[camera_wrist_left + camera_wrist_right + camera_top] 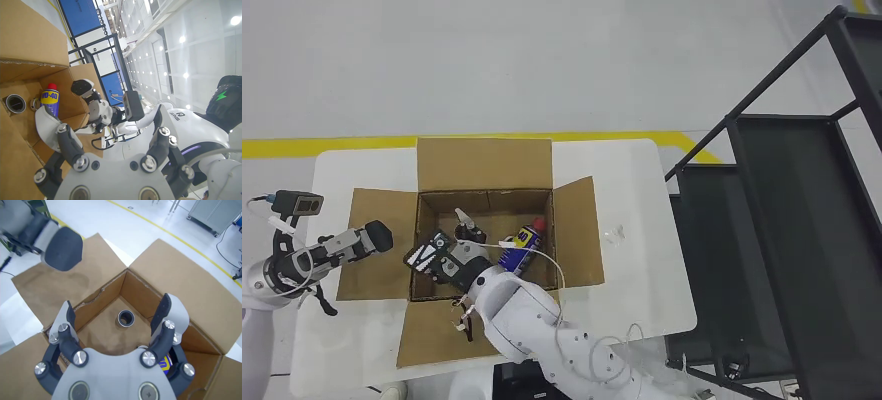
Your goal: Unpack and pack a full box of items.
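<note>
Unpack looks barely started: spray can [525, 243], bearing [126, 318], collar [34, 103] in box [482, 165]. Right gripper [117, 303] over box, apart, empty; left gripper [100, 111] at box's 9 o'clock, apart, empty.

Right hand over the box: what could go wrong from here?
1. The open right hand hangs above the cardboard box with the spray can close beside its wrist; a move toward the black cylinder could knock the can.
2. The left hand hovers over the box's flap, near the right hand; they might clash.
</note>
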